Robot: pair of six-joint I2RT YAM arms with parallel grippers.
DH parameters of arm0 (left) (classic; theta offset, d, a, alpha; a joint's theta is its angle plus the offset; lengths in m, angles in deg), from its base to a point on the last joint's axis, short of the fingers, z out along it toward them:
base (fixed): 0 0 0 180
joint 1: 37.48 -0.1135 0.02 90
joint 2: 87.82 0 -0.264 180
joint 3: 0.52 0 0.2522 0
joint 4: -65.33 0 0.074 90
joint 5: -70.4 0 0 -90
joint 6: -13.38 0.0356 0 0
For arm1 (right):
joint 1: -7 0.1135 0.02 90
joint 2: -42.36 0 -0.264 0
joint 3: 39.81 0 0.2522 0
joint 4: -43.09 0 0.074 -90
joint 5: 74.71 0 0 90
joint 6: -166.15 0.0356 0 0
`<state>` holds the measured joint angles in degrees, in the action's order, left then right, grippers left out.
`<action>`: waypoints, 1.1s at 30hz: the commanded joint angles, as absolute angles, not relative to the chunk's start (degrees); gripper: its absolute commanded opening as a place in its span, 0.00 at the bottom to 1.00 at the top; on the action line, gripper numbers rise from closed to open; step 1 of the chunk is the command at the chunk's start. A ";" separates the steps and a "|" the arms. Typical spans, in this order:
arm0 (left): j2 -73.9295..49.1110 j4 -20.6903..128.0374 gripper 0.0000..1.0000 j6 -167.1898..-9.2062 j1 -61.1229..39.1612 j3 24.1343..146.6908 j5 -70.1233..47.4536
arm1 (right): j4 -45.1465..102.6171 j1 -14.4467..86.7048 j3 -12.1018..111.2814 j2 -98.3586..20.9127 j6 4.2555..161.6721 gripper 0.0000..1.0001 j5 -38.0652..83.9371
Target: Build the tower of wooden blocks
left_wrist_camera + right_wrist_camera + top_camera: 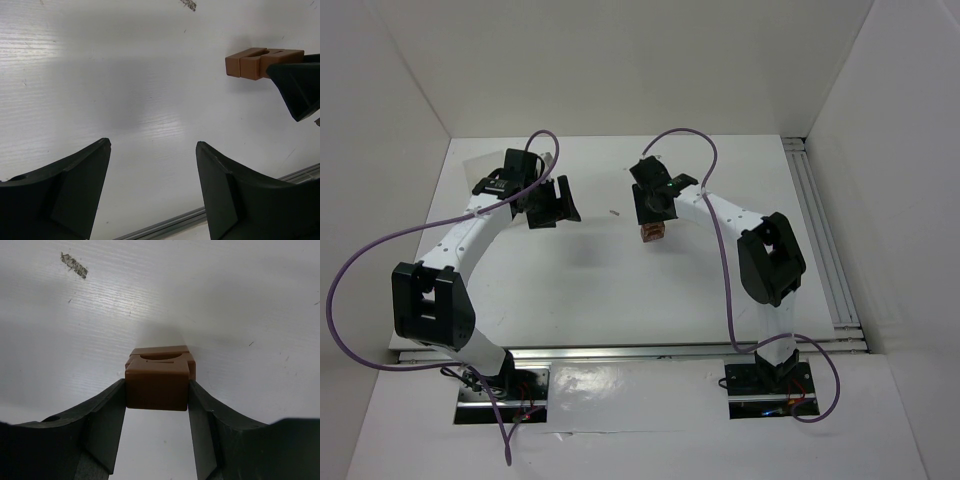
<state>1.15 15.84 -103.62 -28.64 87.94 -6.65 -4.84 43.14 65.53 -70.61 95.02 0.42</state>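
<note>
My right gripper is shut on a reddish-brown wood block, one finger against each side. Close behind it, more wood blocks sit together on the white table, one with a curved cut-out on top. I cannot tell whether the held block touches them. In the top view this cluster lies just below the right gripper. The left wrist view shows the blocks at upper right, partly hidden by a right finger. My left gripper is open and empty, to the left of them.
A small dark scuff mark is on the table between the grippers, also in the right wrist view. Metal rails run along the table's right edge and near edge. White walls enclose the table.
</note>
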 commanded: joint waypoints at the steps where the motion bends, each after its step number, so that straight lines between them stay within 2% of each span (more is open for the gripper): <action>1: -0.36 15.53 0.81 -102.90 -28.34 89.71 -5.71 | -6.35 43.65 64.92 -69.44 95.40 0.57 -1.23; 4: -0.36 15.53 0.81 -102.90 -28.34 89.71 -5.71 | -6.35 43.65 64.92 -68.92 95.40 0.63 -1.23; 8: -0.36 15.53 0.81 -102.90 -28.34 89.71 -5.71 | -6.35 43.65 64.92 -68.91 95.40 0.67 -1.75; 13: -0.36 15.53 0.81 -102.90 -28.34 89.71 -5.71 | -6.35 43.65 64.92 -68.91 95.40 0.67 -1.76; 18: -0.36 15.53 0.81 -102.90 -28.34 89.71 -5.71 | -6.35 43.65 65.45 -68.91 95.40 0.72 -1.76; 23: -0.36 15.53 0.81 -102.90 -28.34 89.18 -5.71 | -6.35 43.65 66.59 -68.91 95.40 0.91 -2.28; 25: -0.36 15.53 0.81 -102.90 -28.34 89.18 -5.71 | -6.35 43.65 68.78 -69.52 95.40 0.95 -2.81; 33: -0.36 15.53 0.81 -102.90 -28.34 89.18 -6.76 | -5.74 39.18 81.43 -77.77 94.87 0.96 -2.28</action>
